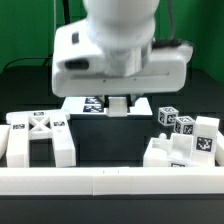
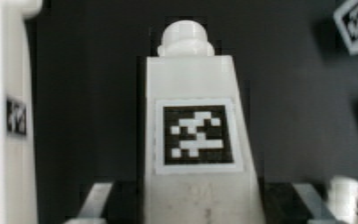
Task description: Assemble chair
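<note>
1. Currently nearest the camera: a plain white border rail (image 1: 110, 182) runs along the lower edge of the exterior view, on the black counter (image 1: 110, 148).
2. Behind the rail are loose chair parts. The X-ribbed panel (image 1: 40, 130) is at the exterior view's left and the tagged notched blocks (image 1: 185, 142) at its right, well apart.
3. Centre frame: the tool (image 1: 120, 104) is closed narrow on a pegged leg (image 2: 194, 90). The wrist view shows the tagged leg between the fingers (image 2: 98, 200), peg end away from the tool.
4. Farthest: the marker board (image 1: 90, 103) lies just beside the tool.

Arm (image 1: 115, 50) low, wrist tilted, jaws closed on pegged leg (image 2: 194, 110).
</note>
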Available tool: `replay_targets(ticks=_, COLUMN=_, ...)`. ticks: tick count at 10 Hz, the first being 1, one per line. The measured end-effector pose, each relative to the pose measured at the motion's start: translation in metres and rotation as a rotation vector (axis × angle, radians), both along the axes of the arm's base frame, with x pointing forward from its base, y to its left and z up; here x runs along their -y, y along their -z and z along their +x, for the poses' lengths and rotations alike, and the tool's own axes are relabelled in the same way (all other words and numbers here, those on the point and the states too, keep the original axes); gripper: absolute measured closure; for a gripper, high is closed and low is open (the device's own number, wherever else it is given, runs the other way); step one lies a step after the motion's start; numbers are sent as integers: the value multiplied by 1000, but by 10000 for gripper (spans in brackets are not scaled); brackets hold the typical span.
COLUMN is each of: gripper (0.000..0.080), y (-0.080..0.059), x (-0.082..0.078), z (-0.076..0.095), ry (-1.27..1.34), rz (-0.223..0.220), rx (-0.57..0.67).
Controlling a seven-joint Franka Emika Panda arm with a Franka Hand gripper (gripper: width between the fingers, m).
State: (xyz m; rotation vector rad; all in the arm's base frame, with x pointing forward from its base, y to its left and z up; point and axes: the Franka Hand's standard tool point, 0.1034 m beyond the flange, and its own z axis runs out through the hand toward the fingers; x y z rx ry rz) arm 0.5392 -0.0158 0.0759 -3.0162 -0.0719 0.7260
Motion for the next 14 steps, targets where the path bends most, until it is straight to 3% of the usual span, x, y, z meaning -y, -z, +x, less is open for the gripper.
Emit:
replay_targets(ticks=1, gripper=512, y=4, x=4, z=-8, ry=10, rz=-2, rx=23)
replay_targets(ticks=3, gripper=512, y=5, x=7, z=4, ry=14, rz=-17, rx=186)
replay_targets(ticks=4, gripper=512, y=1, x=4, z=4, ry=49, rz=-2, rx=205)
replay_targets(ticks=6, gripper=512, y=-10, x=0, z=21, ry=61, rz=-7, rx=359)
replay_targets(ticks=7, gripper=512, y=-6, x=3, z=17, ry=60, rz=-16, rx=403)
replay_targets(ticks=10, gripper=512, y=-5, x=12, z=27, ry=47, rz=-66, rx=642)
replay_targets(ticks=12, gripper=512, y=-13, x=-4, z=37, ry=71, rz=-62, rx=739)
replay_targets(ticks=13, gripper=512, y=-19, x=-6, z=45, ry=50, rz=-88, rx=881)
replay_targets(ticks=14, gripper=512, y=-12, x=-5, z=37, ry=44, rz=-92, rx=871)
